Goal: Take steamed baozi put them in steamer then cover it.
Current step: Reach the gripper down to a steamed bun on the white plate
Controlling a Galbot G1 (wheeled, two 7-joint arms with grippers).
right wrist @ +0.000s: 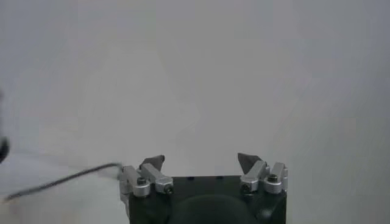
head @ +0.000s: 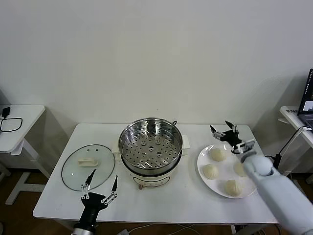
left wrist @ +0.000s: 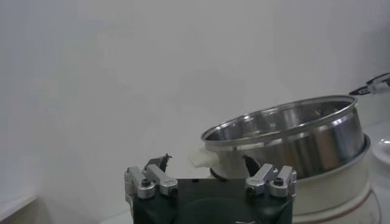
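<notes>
Steel catches your eye first: the steamer (head: 151, 148) sits at the centre of the frame on the white table (head: 58, 196), uncovered, its perforated tray bare. Left of it, in the lower left, you have the glass cover (head: 88, 167) lying flat with its white handle up. On the right, 4 steamed baozi (head: 217, 154) rest on a white plate (head: 203, 169). Your right gripper (head: 224, 130) hangs above the plate's far edge with jaws spread wide, holding nothing. Your left gripper (head: 101, 183) waits at the bottom left, just over the cover's near rim, also spread and empty.
</notes>
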